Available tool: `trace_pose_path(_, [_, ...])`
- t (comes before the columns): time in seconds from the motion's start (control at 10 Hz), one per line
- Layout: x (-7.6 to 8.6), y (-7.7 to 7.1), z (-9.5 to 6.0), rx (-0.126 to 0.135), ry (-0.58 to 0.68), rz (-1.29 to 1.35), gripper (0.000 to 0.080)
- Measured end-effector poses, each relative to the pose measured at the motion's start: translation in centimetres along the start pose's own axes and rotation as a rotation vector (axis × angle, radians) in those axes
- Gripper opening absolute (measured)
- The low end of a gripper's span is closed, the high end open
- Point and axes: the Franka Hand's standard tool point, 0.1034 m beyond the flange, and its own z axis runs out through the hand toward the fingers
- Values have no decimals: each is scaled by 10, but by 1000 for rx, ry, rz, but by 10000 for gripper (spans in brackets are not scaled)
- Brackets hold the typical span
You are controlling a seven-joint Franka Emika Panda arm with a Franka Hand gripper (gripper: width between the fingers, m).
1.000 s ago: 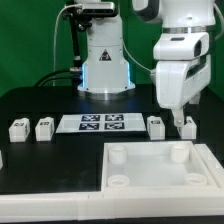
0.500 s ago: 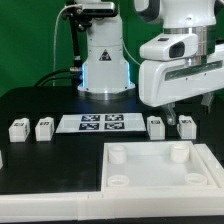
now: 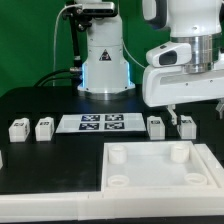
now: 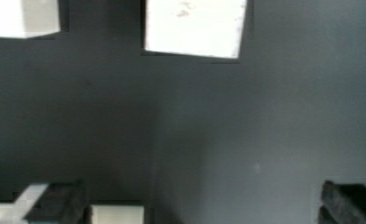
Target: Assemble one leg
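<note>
The white robot arm's gripper (image 3: 195, 108) hovered level and spread above a small white squarish plastic leg (image 3: 186, 126) on the black worktop (image 3: 40, 165), with a large white square tray (image 3: 150, 165) nearby.

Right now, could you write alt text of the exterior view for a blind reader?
An open gripper on a white robot arm hangs above two small white legs at the exterior view's right of a black table. At the left stand two more legs, the marker board lies between the pairs, and a large white tray-like piece lies in front.
</note>
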Motion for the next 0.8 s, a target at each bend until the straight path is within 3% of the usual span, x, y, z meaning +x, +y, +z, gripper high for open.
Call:
trace_pose_path(0.1, [0, 0, 0, 0, -7, 6, 649])
trace_pose_path(0.3, [-17, 4, 5, -2, -265, 94, 649])
trace_pose_path(0.7, [-22, -2, 6, -21, -737, 121, 649])
trace_pose_path(0.8, [-18, -3, 8, -20, -778, 117, 649])
